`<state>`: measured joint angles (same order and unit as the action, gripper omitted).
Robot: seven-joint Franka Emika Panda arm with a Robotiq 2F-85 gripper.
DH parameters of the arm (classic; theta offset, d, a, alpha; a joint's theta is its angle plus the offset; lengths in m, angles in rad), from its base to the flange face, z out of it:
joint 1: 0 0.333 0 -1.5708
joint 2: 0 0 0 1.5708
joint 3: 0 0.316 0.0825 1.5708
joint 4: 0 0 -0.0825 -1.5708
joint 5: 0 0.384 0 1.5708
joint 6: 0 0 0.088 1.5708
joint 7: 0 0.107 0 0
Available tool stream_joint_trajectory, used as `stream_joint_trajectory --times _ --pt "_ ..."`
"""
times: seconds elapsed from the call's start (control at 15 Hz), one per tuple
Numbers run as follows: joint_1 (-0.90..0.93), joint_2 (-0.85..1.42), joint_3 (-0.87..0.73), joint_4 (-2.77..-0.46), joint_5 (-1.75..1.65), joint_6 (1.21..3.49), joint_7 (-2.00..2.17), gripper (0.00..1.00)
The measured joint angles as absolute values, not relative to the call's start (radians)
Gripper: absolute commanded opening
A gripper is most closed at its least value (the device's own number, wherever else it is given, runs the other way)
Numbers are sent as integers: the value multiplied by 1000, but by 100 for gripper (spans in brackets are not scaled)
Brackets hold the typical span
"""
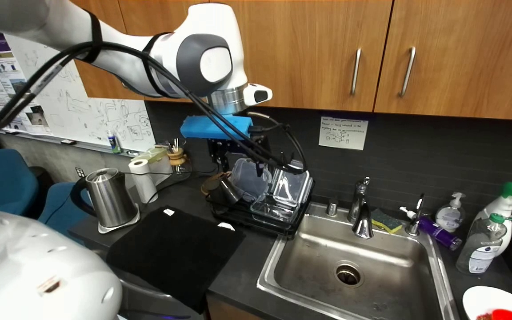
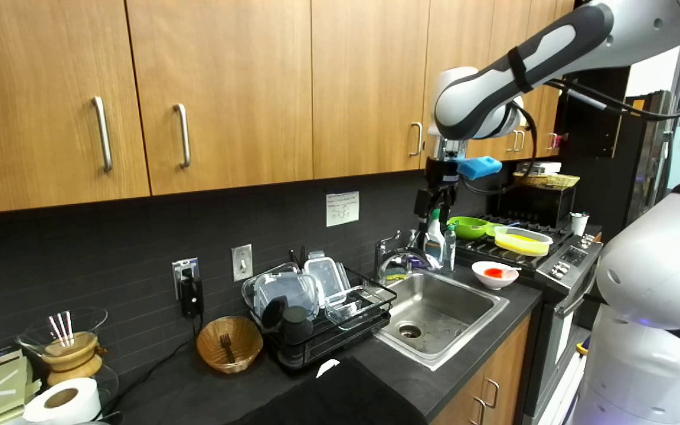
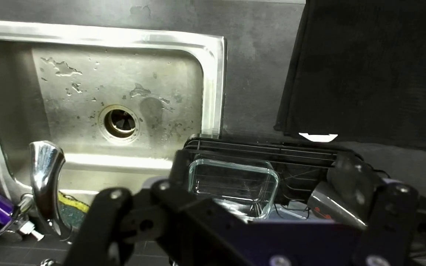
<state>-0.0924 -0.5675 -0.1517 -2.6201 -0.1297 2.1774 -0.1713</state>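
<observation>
Wrist view caught the gripper (image 3: 264,162) with its 2 dark fingers (image 3: 179,168) spread wide over a black dish rack (image 3: 305,157). A clear glass container (image 3: 235,188) sat in the rack, showing between those fingers; they were blurred, so the gap down to it was hard to judge. A grey cup-like vessel (image 3: 329,205) lay tilted at the rack's end away from the sink (image 3: 213,92). In an exterior view, more clear containers (image 2: 287,292) stood on edge in the rack, and a wicker basket (image 2: 251,342) with a dark fork (image 2: 226,349) sat beside it. A black cloth (image 1: 176,249) lay on the counter (image 1: 245,266) near the rack, with a steel kettle (image 1: 111,200) past it. A sponge (image 1: 387,221) rested beside the faucet (image 1: 359,202).
</observation>
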Motion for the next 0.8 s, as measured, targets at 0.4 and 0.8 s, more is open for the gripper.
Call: stream_joint_trajectory --times 0.4,0.8 --pt "-85 -527 -182 -2653 -96 2191 -261 100" --pt "-83 -459 -211 -2653 -87 2193 -354 100"
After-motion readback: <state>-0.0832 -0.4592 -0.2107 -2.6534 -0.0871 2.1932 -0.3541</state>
